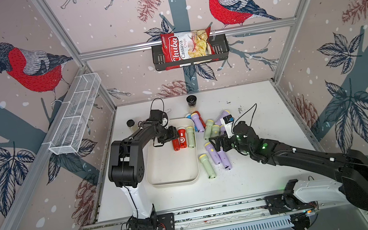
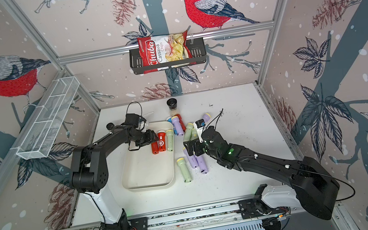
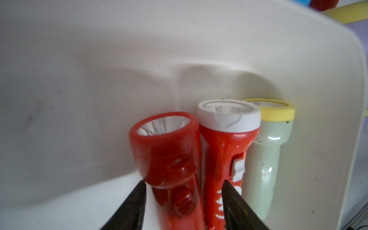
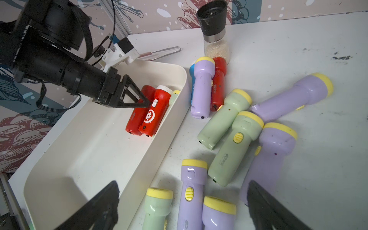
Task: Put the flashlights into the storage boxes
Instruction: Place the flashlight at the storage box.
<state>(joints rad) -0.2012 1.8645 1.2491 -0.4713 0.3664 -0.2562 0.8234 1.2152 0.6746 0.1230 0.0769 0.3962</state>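
The cream storage box (image 1: 175, 182) lies left of centre on the table. At its far end an all-red flashlight (image 3: 165, 147), a red one with a white head (image 3: 223, 139) and a pale green one (image 3: 266, 155) lie side by side. My left gripper (image 3: 183, 184) is open, its jaws loosely either side of the all-red flashlight's body, with a gap on one side. Several lilac and green flashlights (image 4: 235, 139) lie loose to the right of the box. My right gripper (image 4: 183, 183) hangs wide open above a lilac flashlight (image 1: 211, 153), holding nothing.
A black-capped glass jar (image 1: 191, 100) stands at the back and another (image 1: 131, 125) behind the left arm. A blue, a lilac and a red flashlight (image 4: 201, 87) lie against the box's far right corner. A white wire rack (image 1: 73, 118) and a black basket (image 1: 219, 47) hang on the walls.
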